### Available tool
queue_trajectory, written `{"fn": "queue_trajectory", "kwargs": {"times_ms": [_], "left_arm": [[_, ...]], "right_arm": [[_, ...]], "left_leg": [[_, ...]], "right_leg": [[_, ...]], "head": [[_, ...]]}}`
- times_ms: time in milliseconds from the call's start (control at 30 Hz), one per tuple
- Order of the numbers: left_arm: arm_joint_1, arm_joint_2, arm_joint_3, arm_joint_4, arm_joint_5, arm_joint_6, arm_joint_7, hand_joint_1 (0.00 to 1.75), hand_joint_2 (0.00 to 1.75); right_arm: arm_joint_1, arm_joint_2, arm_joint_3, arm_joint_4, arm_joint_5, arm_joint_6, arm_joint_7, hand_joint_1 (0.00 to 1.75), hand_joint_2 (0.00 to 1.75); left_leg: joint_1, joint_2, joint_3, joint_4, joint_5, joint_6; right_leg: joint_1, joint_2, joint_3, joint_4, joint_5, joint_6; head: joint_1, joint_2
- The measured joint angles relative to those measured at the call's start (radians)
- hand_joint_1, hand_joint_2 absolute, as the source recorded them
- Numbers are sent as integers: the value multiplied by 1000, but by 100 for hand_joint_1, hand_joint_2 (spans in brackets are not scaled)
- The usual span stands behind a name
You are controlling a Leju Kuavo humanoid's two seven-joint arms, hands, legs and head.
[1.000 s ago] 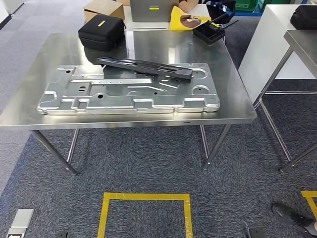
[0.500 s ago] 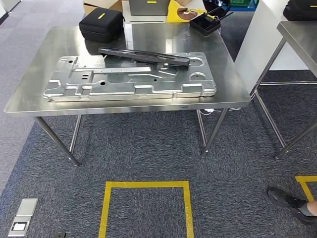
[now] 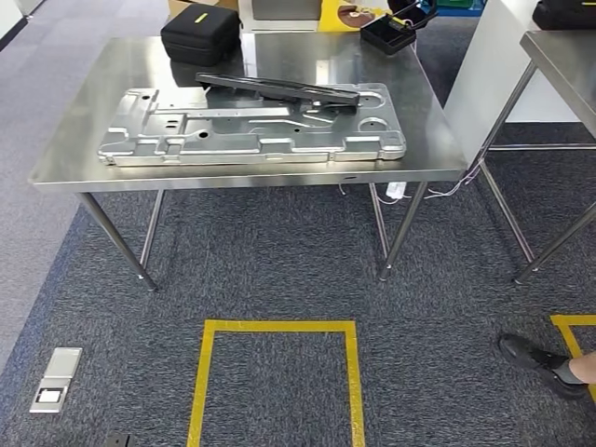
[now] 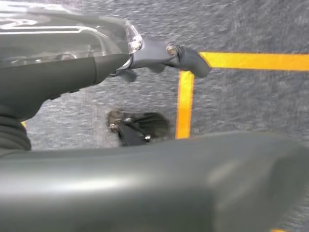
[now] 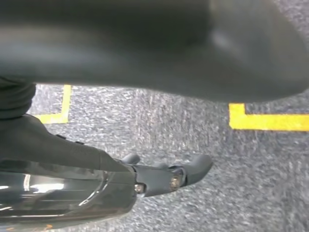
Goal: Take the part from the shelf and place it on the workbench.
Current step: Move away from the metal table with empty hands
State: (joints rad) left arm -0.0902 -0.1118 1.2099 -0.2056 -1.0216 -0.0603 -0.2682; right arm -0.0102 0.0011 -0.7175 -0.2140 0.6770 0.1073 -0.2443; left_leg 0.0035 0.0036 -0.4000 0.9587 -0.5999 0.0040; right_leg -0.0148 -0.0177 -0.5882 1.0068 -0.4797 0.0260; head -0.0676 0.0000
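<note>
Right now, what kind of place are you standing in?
Probably a factory-style workshop or robot test area: a steel workbench carries a large stamped metal panel, yellow floor tape marks a standing box on grey carpet, and a second steel table stands nearby.

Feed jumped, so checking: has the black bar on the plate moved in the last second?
No. The black bar lies across the same part of the metal plate, on the table. The whole scene shifted together, so the camera moved.

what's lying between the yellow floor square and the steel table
Bare grey carpet in the head view: nothing lies between the yellow square and the table.
</note>
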Motion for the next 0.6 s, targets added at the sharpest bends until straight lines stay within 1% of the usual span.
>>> {"fn": "queue_trajectory", "kwargs": {"times_ms": [33, 67, 100, 133, 200, 233, 267, 300, 333, 367, 400, 433, 467, 533, 567, 600], "left_arm": [[0, 0, 1, 0, 0, 2, 3, 0, 0], [1, 0, 1, 0, 0, 4, 7, 0, 0], [2, 0, 2, 0, 0, 7, 11, 0, 0], [3, 0, 2, 0, 1, 9, 15, 0, 0], [4, 1, 5, 0, 1, 12, 22, 0, 87], [4, 1, 6, 0, 1, 13, 25, 0, 131], [5, 1, 8, 0, 1, 13, 28, 0, 175], [5, 1, 9, 0, 1, 13, 31, 0, 175], [5, 1, 9, 0, 1, 13, 34, 0, 175], [4, 1, 10, 0, 1, 12, 35, 0, 175], [4, 1, 10, 0, 1, 12, 35, 0, 175], [3, 1, 10, 0, 1, 12, 34, 0, 175], [2, 0, 10, 0, 2, 10, 31, 0, 175], [2, 1, 11, 0, 2, 6, 21, 0, 175], [3, 1, 11, 0, 3, 4, 13, 0, 175], [3, 1, 12, 0, 4, 1, 6, 0, 175]], "right_arm": [[-1, 0, 0, 1, 2, 2, -2, 0, 0], [-2, 0, 0, 2, 5, 3, -3, 0, 0], [-2, 0, 0, 3, 8, 4, -3, 0, 0], [-2, 0, 0, 3, 11, 4, -4, 0, 0], [-2, 0, -1, 5, 15, 6, -1, 0, 0], [-2, 0, -2, 5, 14, 8, 1, 0, 0], [-2, 0, -3, 6, 14, 10, 3, 0, 44], [-2, 0, -4, 8, 14, 12, 6, 0, 87], [-2, 0, -4, 8, 14, 12, 7, 0, 131], [-3, -1, -5, 8, 16, 13, 8, 0, 175], [-4, -2, -6, 9, 16, 15, 9, 0, 175], [-6, -2, -7, 9, 16, 17, 10, 0, 175], [-7, -3, -9, 9, 15, 20, 12, 0, 175], [-5, -2, -15, 10, 13, 27, 23, 0, 175], [-5, -1, -18, 10, 11, 31, 32, 0, 175], [-6, 0, -22, 11, 9, 37, 42, 0, 175]], "left_leg": [[0, 1, -6, -3, 2, 7], [1, 3, -13, -5, 7, 15], [1, 6, -21, -6, 16, 25], [2, 8, -30, -7, 24, 33], [-3, 11, -48, -4, 38, 41], [-5, 12, -56, -2, 43, 42], [-8, 13, -64, 2, 47, 43], [-9, 14, -70, 6, 49, 43], [-11, 14, -76, 12, 50, 43], [-11, 14, -81, 18, 50, 42], [-14, 14, -87, 25, 50, 41], [-16, 14, -92, 30, 50, 38], [-17, 14, -97, 34, 51, 34], [-18, 14, -103, 37, 54, 25], [-17, 12, -106, 41, 49, 20], [-15, 10, -113, 56, 34, 14]], "right_leg": [[-1, 1, -6, 1, 6, 7], [-2, 2, -12, 6, 2, 12], [-3, 4, -23, 27, -17, 16], [-3, 6, -39, 68, -51, 18], [-4, 9, -83, 201, -135, 19], [-3, 10, -97, 258, -160, 20], [-3, 11, -96, 284, -168, 20], [-2, 11, -74, 268, -156, 19], [-1, 11, -35, 213, -132, 16], [0, 12, 13, 136, -106, 11], [2, 12, 54, 65, -87, 6], [4, 12, 79, 16, -76, 0], [6, 12, 89, -8, -74, -4], [6, 12, 86, -13, -72, -12], [4, 10, 84, -16, -68, -18], [1, 9, 82, -18, -64, -24]], "head": [[0, 0], [0, 0], [1, 0], [1, 0], [2, 0], [2, 0], [2, 0], [2, 0], [2, 0], [2, 0], [2, 0], [2, 0], [2, 0], [2, 0], [2, 0], [1, 0]]}}
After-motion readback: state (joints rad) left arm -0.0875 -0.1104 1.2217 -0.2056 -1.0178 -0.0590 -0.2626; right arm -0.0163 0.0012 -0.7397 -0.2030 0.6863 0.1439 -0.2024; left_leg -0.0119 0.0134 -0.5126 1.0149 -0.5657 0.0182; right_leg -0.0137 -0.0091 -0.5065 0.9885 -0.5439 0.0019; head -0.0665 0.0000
